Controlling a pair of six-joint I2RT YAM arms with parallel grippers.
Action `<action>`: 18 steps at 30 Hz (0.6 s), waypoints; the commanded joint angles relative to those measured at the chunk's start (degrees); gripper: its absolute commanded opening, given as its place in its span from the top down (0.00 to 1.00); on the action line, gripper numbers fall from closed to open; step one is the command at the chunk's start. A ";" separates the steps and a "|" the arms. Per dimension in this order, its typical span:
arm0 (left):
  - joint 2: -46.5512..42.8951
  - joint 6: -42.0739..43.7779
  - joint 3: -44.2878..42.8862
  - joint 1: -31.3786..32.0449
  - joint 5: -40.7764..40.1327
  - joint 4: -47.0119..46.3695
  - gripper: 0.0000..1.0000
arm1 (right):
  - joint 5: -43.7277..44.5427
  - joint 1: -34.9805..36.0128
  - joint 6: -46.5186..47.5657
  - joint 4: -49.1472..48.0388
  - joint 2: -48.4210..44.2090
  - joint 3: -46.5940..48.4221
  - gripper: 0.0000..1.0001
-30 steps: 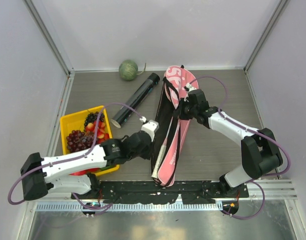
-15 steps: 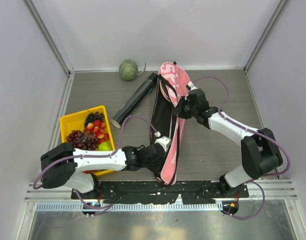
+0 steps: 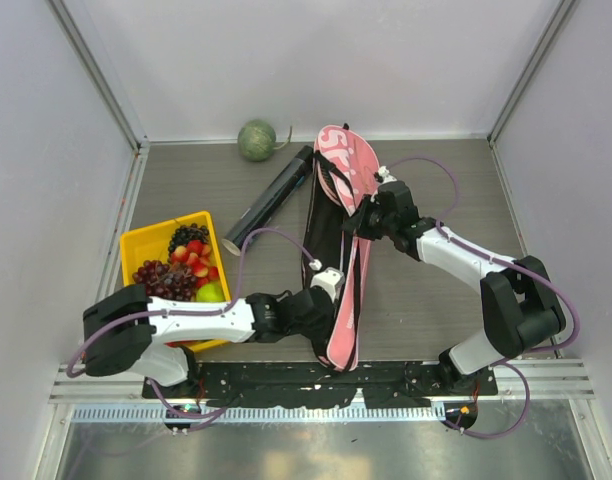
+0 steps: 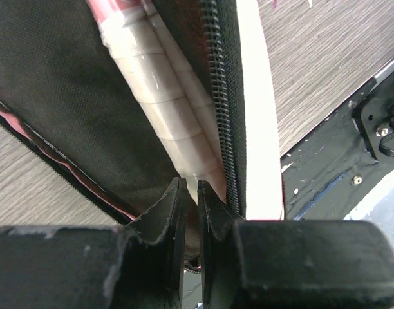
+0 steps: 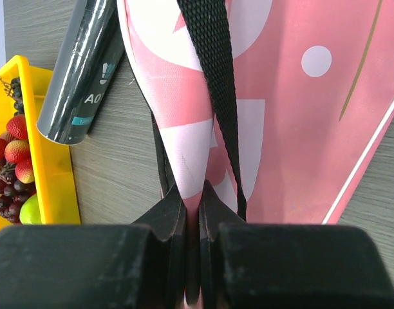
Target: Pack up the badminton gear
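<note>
Currently the pink racket bag lies unzipped just right of the black tube. Right gripper is clamped on a fold of its fabric. Left gripper is nearly closed at the white racket handle, hold unclear.

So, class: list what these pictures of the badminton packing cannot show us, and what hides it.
Racket heads, top view: the bag covers them; only a white handle shows, left wrist view.
Tube contents, top and right wrist views: its black wall hides them.
Shuttlecocks: none shows in any view.
What the left claw pinches, left wrist view: its own fingers cover the spot.
Tray near corner, top view: the left arm covers it.
</note>
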State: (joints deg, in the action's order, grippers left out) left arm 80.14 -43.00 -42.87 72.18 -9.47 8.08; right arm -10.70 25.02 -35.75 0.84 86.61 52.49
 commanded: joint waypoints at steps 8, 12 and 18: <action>-4.27 4.06 -4.41 1.65 -7.83 4.74 0.74 | -2.66 -1.28 -0.11 -6.73 -2.85 0.86 0.95; -9.29 5.47 -4.50 -0.63 -10.03 10.37 0.64 | -4.85 -1.81 2.86 -6.03 -2.76 1.12 0.94; -14.48 7.41 -0.99 -7.92 -10.31 14.42 0.54 | -11.44 -3.04 6.21 -7.26 -2.94 0.51 0.95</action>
State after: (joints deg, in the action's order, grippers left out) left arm 68.51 -37.98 -45.10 69.36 -18.15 18.74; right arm -16.32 22.70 -32.40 0.36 86.61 52.47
